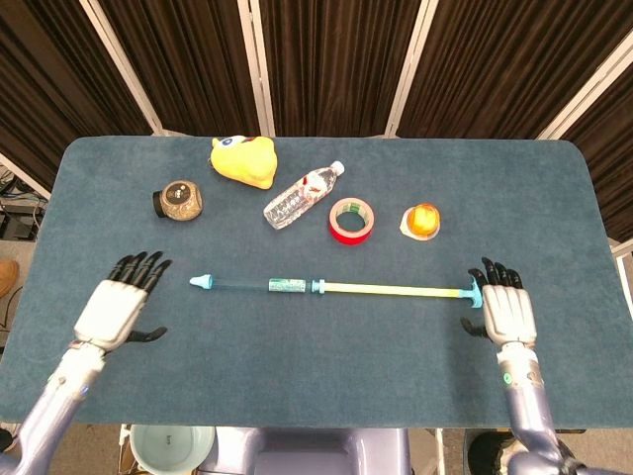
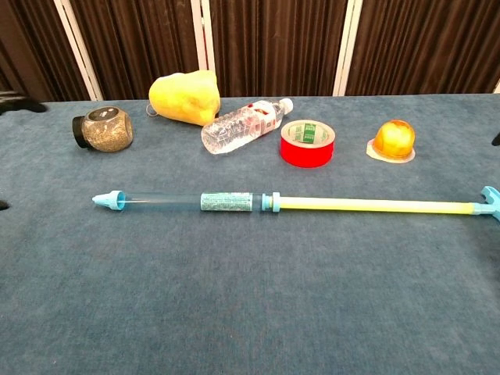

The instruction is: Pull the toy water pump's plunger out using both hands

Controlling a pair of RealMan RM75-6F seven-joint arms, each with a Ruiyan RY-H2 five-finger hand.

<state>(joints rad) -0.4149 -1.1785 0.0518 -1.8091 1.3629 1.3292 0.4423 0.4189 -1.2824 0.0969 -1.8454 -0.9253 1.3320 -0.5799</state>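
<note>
The toy water pump lies flat on the blue table, its clear blue barrel to the left and its yellow plunger rod drawn far out to the right, ending in a blue handle. My left hand hovers open to the left of the nozzle, well apart from it. My right hand is open with fingers spread just right of the plunger handle, holding nothing. In the chest view both hands are almost out of frame.
At the back of the table stand a yellow plush toy, a round jar, a water bottle lying down, a red tape roll and an orange jelly cup. The near table edge runs close below both hands.
</note>
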